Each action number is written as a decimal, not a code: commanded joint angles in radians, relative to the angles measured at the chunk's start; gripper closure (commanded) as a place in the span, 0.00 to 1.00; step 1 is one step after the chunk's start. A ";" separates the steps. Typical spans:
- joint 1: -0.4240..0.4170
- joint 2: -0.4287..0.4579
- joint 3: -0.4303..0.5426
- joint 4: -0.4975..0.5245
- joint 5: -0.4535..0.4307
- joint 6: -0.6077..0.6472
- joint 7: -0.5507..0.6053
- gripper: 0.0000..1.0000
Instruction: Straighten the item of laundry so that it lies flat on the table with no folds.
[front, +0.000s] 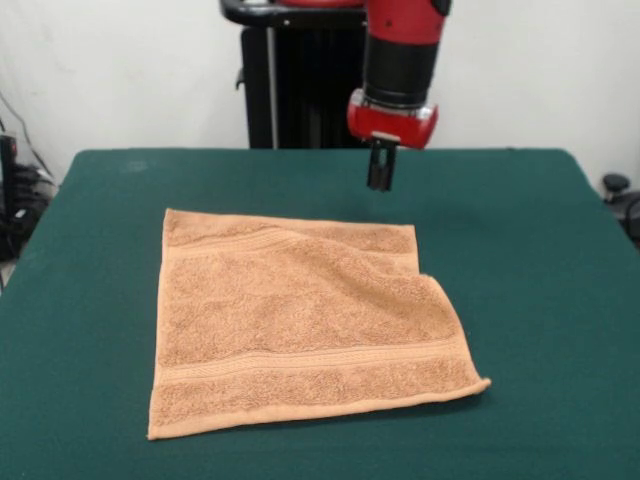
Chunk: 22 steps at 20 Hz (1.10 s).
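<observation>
An orange-tan terry hand towel (300, 325) lies spread on the dark green table (540, 250), left of centre. Woven band stripes run near its far and near edges. Its right side has a small step or fold near the far right corner (425, 270), and the near right corner (478, 385) pokes out slightly. My gripper (380, 180) hangs from the red and black arm above the table, just behind the towel's far right corner, clear of the cloth. It holds nothing; its fingers look close together.
The black pedestal (290, 80) stands behind the table's far edge. Cables and equipment sit at the left edge (15, 200), and a dark object at the right edge (615, 185).
</observation>
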 joint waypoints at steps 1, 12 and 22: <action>0.013 0.121 0.084 -0.170 0.021 0.073 0.034 1.00; 0.046 0.160 0.067 -0.243 0.048 0.096 0.065 1.00; 0.039 0.272 0.070 -0.301 0.034 -0.010 0.081 1.00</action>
